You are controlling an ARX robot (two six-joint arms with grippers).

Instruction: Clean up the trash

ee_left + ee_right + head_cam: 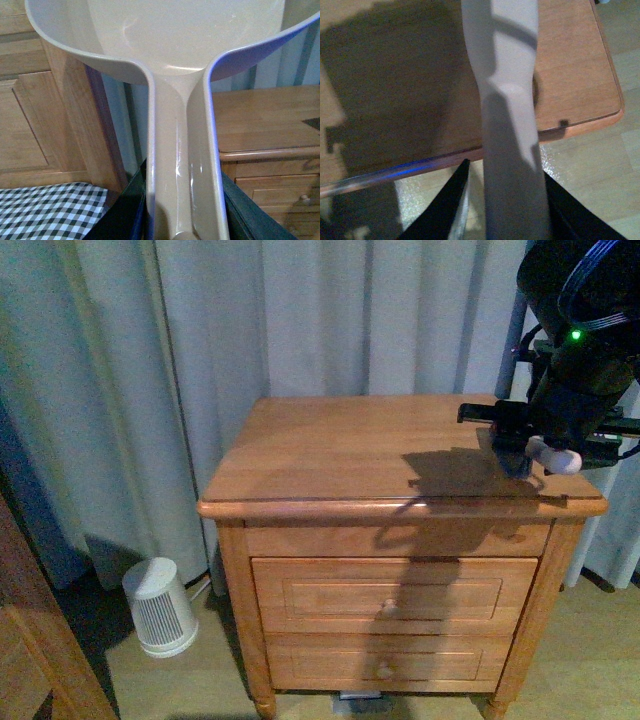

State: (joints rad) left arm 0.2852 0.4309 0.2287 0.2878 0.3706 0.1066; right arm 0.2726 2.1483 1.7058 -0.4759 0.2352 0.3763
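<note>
No tissue wad shows in any view. My left gripper [184, 220] is shut on the handle of the pinkish dustpan [185, 35]; its empty scoop fills the far part of the left wrist view. The left arm is out of the front view. My right gripper [505, 210] is shut on the pale handle of the brush [505, 75], which reaches out over the wooden nightstand top [395, 75]. In the front view my right arm [575, 360] hovers over the nightstand's right front corner, with the brush handle's white end [555, 456] sticking out.
The wooden nightstand [390, 455] with two drawers stands before grey curtains [200, 330]. A small white ribbed bin [160, 607] sits on the floor to its left. A black-and-white checked pillow [45, 210] and a wooden bed frame [30, 115] show in the left wrist view.
</note>
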